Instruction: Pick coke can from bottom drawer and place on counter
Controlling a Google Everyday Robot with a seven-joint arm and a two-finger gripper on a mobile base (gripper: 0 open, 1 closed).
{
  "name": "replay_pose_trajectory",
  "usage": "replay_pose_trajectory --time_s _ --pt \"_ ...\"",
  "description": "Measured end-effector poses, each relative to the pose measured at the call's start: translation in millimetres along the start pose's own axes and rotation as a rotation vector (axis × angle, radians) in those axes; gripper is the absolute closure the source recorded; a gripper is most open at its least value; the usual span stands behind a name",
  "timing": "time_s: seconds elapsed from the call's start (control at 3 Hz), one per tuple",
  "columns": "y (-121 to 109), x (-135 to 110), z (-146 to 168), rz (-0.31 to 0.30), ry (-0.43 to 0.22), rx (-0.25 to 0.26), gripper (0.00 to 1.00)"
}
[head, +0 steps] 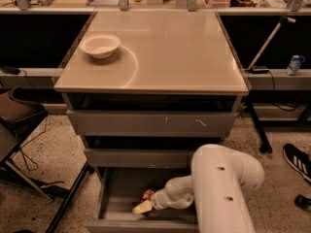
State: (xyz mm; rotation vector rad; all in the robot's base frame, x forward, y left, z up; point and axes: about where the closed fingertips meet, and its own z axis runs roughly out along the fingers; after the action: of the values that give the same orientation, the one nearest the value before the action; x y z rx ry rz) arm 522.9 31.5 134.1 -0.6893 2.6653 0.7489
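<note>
Coke can (148, 194) is seen inside the open bottom drawer (116, 200), near its middle, just beside the tip of the gripper (145, 204). The gripper is lowered into that drawer from the right on a white arm (223, 188). Whether the can is clasped or merely neared cannot be told. Two shallower drawers (150, 124) are stacked above. A white bowl (100, 45) is set on the counter (170, 52), at the far left of that surface, well apart from the can.
</note>
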Motion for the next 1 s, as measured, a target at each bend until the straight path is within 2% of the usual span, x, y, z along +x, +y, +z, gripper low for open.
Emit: replay_pose_trajectory --time_s 0.33,0.67,1.0 --pt "-6.0 5.3 7.9 0.158 0.043 -0.023 0.00" --pt "-5.9 5.2 7.8 0.158 0.043 -0.023 0.00" --pt "-5.8 5.2 7.8 0.158 0.043 -0.023 0.19"
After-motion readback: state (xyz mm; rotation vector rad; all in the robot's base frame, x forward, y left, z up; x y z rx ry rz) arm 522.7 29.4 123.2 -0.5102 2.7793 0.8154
